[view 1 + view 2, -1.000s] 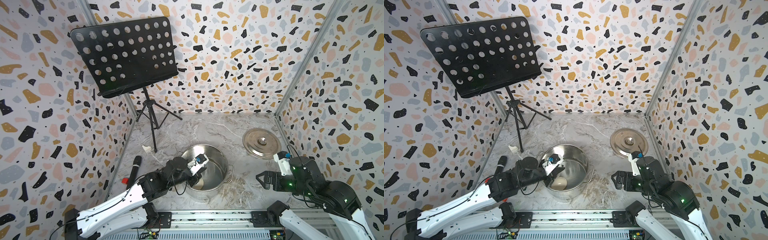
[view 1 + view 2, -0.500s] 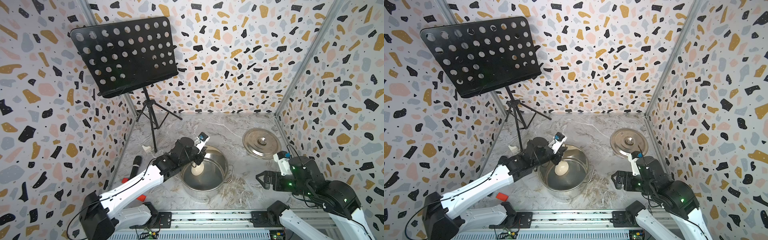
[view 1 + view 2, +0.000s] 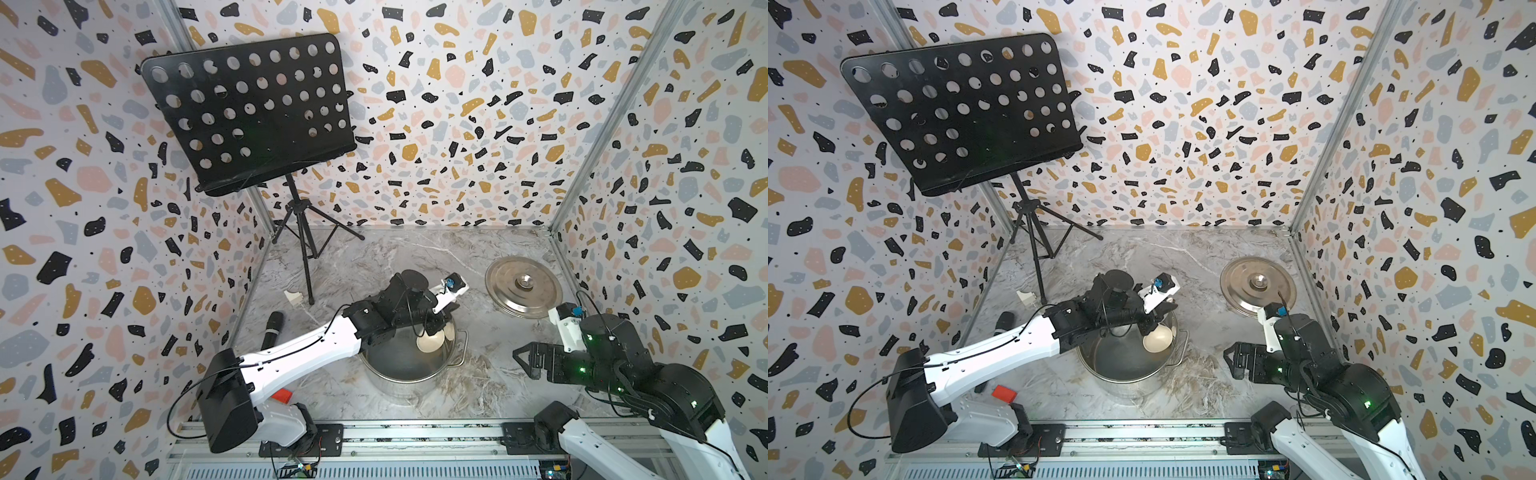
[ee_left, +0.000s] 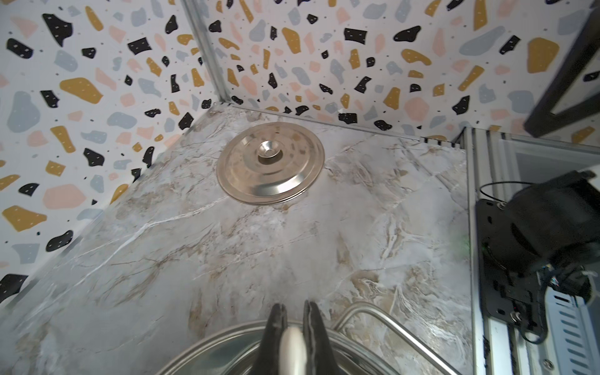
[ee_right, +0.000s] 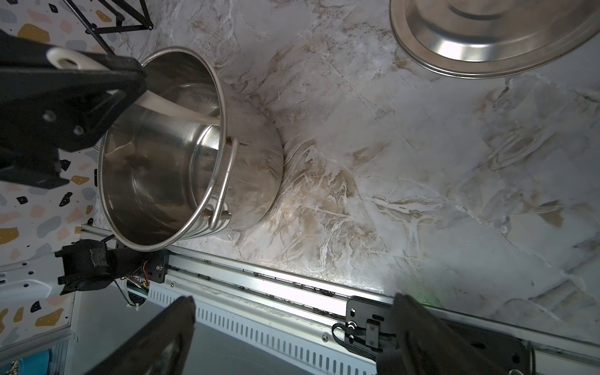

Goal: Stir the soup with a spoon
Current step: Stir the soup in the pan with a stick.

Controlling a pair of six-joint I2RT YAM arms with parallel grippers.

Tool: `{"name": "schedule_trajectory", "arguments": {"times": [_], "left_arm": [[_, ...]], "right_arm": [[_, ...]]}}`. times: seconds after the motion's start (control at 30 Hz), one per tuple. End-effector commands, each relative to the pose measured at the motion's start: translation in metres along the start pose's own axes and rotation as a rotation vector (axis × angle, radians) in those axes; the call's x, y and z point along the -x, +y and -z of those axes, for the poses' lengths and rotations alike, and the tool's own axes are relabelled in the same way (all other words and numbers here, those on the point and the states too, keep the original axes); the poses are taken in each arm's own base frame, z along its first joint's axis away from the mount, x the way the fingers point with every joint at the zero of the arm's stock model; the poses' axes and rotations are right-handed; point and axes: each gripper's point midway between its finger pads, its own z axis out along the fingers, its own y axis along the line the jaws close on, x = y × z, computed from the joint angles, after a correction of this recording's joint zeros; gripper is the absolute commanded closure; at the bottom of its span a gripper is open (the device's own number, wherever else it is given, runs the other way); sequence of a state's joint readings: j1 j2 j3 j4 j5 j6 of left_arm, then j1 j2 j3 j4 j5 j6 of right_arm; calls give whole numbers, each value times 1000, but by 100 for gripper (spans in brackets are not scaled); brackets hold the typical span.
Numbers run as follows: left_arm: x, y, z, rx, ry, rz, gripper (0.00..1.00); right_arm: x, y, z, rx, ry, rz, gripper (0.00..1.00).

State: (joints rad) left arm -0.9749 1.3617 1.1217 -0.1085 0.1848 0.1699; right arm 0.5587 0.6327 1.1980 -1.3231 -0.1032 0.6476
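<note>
Left gripper [image 4: 293,321] is clamping the spoon [image 3: 430,341] handle, shaft dropping from the grip to the bowl by the pot [image 3: 405,390]'s right inner wall, lower centre of frame; right gripper [image 3: 525,365] is hanging open, farther off.

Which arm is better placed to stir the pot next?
Left. The left pincer is shut on the spoon, whose bowl is inside the pot. The right pincer stands open and empty, beside the pot.

I see a black perforated music stand [image 3: 249,112] on its tripod at the marble table's [image 3: 395,257] far left corner, and a steel lid [image 3: 524,286] lying flat at far right. 1 black microphone [image 3: 272,330] lies along the left wall, with 1 small red block [image 3: 284,395] near the front edge.
</note>
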Motion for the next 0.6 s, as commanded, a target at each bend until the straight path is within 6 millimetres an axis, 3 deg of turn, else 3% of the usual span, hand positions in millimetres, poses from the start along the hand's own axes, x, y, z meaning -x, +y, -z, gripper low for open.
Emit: {"name": "schedule_trajectory", "arguments": {"times": [0.0, 0.3, 0.47, 0.57], "left_arm": [[0, -24, 21, -58, -27, -72, 100], [-49, -47, 63, -110, 61, -42, 100], [-68, -36, 82, -34, 78, 8, 100], [-72, -10, 92, 51, 68, 79, 100]], "right_arm": [[6, 1, 5, 1, -28, 0, 0], [3, 2, -2, -2, 4, -1, 0], [9, 5, -4, 0, -2, 1, 0], [13, 8, -6, 4, -6, 4, 0]]}}
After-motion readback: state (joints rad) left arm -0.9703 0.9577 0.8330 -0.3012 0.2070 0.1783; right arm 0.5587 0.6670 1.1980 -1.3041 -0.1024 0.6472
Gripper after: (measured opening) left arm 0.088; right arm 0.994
